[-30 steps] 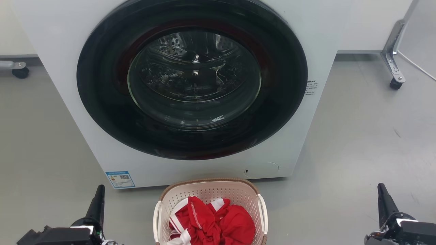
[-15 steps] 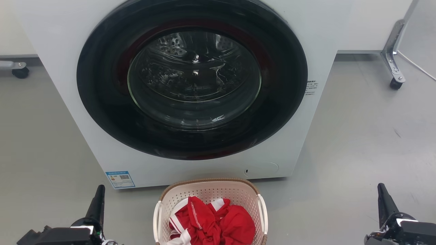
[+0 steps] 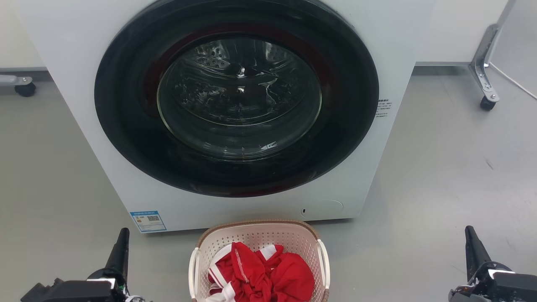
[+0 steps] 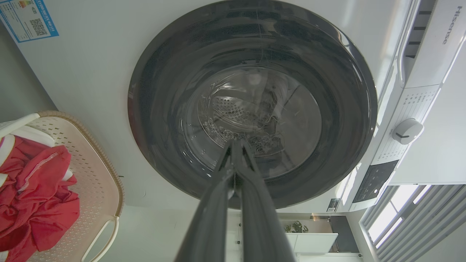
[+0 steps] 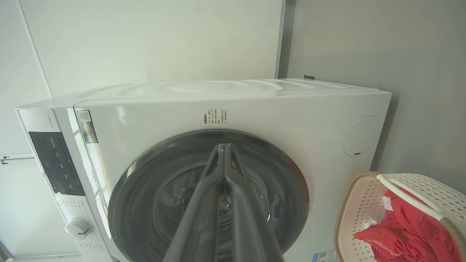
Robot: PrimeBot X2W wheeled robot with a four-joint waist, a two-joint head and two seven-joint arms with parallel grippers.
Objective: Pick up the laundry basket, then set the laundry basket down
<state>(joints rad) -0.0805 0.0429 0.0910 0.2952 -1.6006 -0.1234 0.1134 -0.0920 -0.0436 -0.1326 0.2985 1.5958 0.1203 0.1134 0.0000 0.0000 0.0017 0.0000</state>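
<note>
The cream laundry basket (image 3: 268, 237) with a brown woven-look rim and white side handles stands on the grey floor just in front of the washing machine, holding red and white clothes (image 3: 262, 274). It also appears as the basket (image 4: 94, 160) at the left edge of the left wrist view and the basket (image 5: 358, 207) at the lower right of the right wrist view. My left gripper (image 3: 121, 241) is low at the left, well apart from the basket, fingers pressed together. My right gripper (image 3: 472, 241) is low at the right, also apart and shut. Both grippers (image 4: 236, 145) (image 5: 222, 147) are empty and point at the machine door.
A big white washing machine (image 3: 75, 50) with a dark round glass door (image 3: 237, 96) stands directly behind the basket. A castered metal leg (image 3: 482, 71) stands at the far right and a caster (image 3: 25, 89) at the far left. Grey floor lies on both sides.
</note>
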